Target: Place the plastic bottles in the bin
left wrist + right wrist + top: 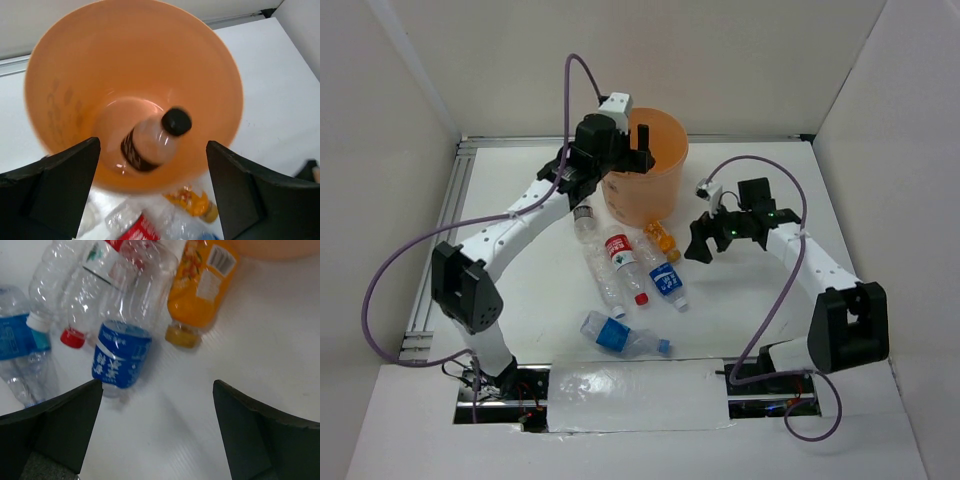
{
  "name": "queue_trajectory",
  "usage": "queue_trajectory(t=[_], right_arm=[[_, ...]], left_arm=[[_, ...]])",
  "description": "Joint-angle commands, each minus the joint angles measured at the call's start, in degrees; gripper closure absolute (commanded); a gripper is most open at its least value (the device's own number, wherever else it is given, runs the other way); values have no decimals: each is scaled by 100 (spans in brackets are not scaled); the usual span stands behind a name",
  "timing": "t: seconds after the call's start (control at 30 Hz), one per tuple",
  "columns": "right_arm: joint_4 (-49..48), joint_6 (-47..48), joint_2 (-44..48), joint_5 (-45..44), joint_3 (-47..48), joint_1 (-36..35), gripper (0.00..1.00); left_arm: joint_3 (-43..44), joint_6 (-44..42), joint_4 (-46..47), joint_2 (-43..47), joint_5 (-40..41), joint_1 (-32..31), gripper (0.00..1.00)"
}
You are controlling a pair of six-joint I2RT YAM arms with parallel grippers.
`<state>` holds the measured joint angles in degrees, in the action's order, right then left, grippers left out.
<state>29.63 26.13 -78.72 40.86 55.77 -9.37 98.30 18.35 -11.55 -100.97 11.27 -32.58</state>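
Left claw (635, 150) hangs over the bin (665, 188), jaws spread wide and holding nothing. Right claw (703, 238), equally wide and empty, hovers just beside the orange bottle (662, 238). Everything rests on the white bench (540, 300), the bin at its far side. One dark-capped bottle (150, 142), blurred, is inside the bin. The blue-label bottle (666, 280), red-label bottle (623, 255), clear bottle (595, 255) and near bottle (618, 335) lie on the bench with the orange one. Judged so, one drop is done; next, the right claw should straddle the orange bottle, close and carry it over the rim.

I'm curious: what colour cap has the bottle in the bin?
Black cap, clearest in the left wrist view.
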Motion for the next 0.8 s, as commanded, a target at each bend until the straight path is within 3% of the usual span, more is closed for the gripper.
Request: queue_trajectory(t=[0.0, 0.13, 0.17, 0.37, 0.57, 0.67, 0.7, 0.73, 0.77], right_arm=[[-1448, -1239, 102, -426, -118, -548, 3], [-2582, -2005, -441, -1017, -58, -996, 3], [-2733, -2154, -704, -1158, -57, -1145, 3], [-3244, -2393, -1777, -2125, 276, -1322, 3], [-3709, -2288, -2428, -2355, 391, -1322, 5], [-3824, -2157, -2613, -2355, 391, -1375, 15], [-3824, -2104, -2553, -2303, 252, -1375, 24], [-3824, -2103, -2552, -2302, 250, -1375, 24], [-3650, -2103, -2552, -2241, 250, -1375, 34]], left_arm=[[-195, 64, 383, 1470, 236, -100, 0], [-1784, 353, 241, 2983, 507, -152, 0], [-2580, 580, 180, 3282, 691, -152, 0], [-4379, 1521, -497, 4769, 1132, -152, 0], [-5092, 1865, -497, 5069, 1246, -152, 0], [-5198, 1813, -174, 4842, 1378, -100, 0], [-5198, 1760, 89, 4623, 1439, -21, 0], [-5198, 1760, 92, 4621, 1440, -21, 0], [-5198, 1760, 205, 4325, 1492, 75, 0]])
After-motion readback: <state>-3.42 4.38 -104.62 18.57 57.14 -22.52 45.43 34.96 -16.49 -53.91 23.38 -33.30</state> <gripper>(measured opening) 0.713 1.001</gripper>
